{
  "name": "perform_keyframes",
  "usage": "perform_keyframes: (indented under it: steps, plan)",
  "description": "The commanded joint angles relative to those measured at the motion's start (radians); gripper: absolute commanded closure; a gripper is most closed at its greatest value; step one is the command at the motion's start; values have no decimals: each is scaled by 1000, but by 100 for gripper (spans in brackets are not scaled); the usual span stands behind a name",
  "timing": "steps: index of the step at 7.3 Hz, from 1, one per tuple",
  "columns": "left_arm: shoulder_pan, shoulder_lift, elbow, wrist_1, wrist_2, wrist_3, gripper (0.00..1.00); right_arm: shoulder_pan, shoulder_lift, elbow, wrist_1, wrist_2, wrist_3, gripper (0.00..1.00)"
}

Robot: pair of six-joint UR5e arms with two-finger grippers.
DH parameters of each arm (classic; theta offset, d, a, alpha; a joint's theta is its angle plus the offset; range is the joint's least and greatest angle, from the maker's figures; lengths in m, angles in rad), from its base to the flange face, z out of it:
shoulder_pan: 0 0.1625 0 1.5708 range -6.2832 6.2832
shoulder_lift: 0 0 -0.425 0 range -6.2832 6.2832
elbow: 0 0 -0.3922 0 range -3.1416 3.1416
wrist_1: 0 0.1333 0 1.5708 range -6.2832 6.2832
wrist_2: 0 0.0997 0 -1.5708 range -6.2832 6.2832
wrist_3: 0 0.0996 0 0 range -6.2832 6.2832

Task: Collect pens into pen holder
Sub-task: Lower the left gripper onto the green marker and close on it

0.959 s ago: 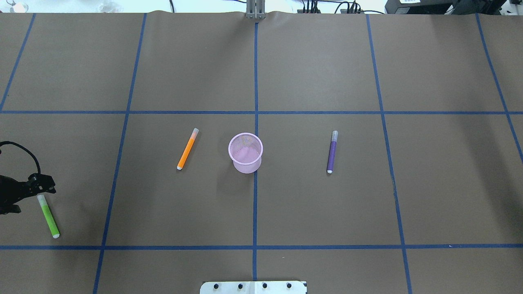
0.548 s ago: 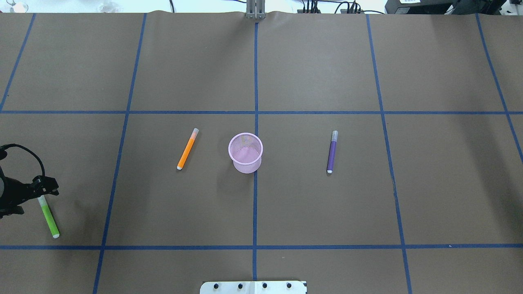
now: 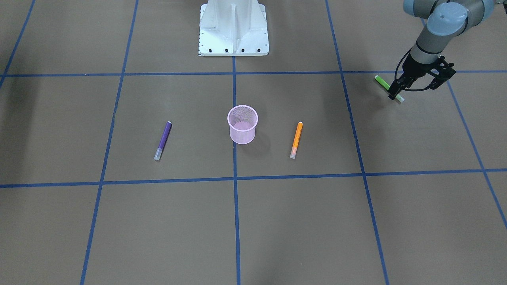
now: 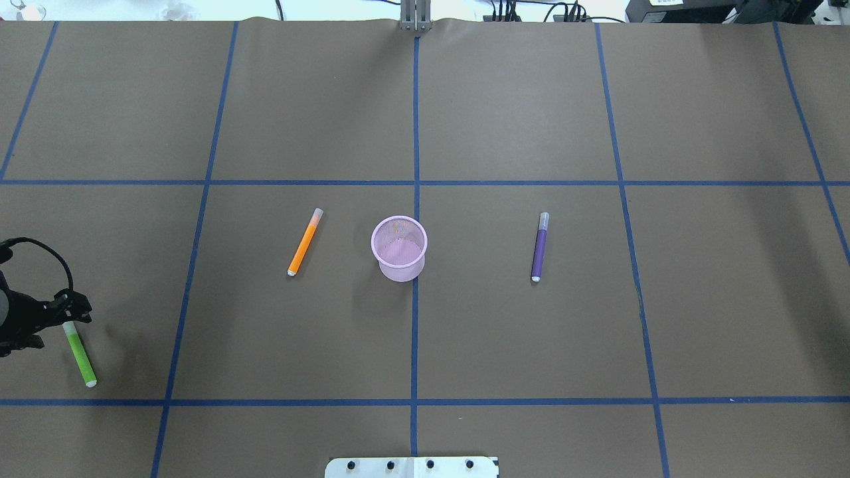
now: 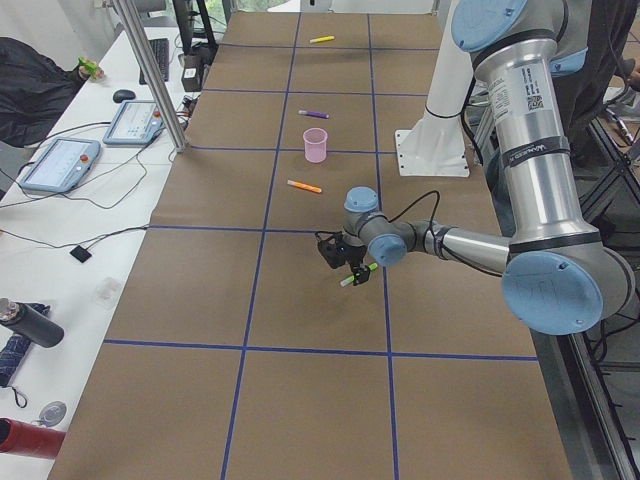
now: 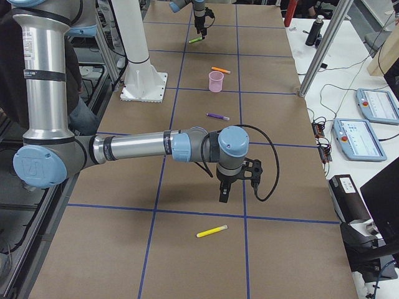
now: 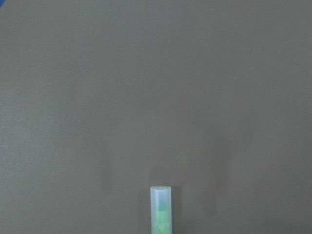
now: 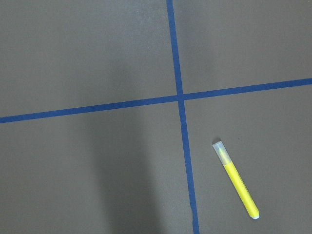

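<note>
- Right now the left gripper (image 4: 56, 323) hangs low at the far left of the overhead view. Its jaws are spread wide, one on each side of the green pen's (image 4: 80, 355) whitish cap end.
- The green pen lies flat on the brown table (image 4: 531, 99). Its cap points away from the robot and its other end is close to a blue tape line (image 4: 412, 401).
- The left wrist view shows only the cap tip, at bottom centre, and none of the fingers. Whether a finger touches the pen cannot be told.
- The holder (image 4: 402, 269) stands upright near the table's middle, on the centre tape line.
- The orange pen (image 4: 305, 242) lies flat to the left of the holder, near it but apart. It is slanted, with its cap at the far end.
- The purple pen (image 4: 540, 247) lies flat to the right of the holder, farther from it than the orange pen. It runs almost parallel to the centre line, also with its cap at the far end.
- The right gripper (image 6: 223, 196) shows only in the side view from the robot's right. It points down above the table, well to the right of the purple pen, and its jaws are spread wide open.
- A yellow pen (image 6: 212, 231) lies flat near that gripper. The right wrist view shows it beside a crossing of tape lines, touching neither line.
- The white base plate (image 4: 412, 467) sits at the near edge, in line with the holder.
</note>
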Motion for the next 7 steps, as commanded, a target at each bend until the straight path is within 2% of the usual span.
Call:
perform_keyframes:
  steps: [1, 7]
  plan:
    - [0, -1, 18, -21, 0, 0, 25, 0, 0, -2, -1, -1, -1, 1]
    - [2, -10, 42, -38, 0, -3, 43, 1, 1, 2, 1, -1, -1, 1]
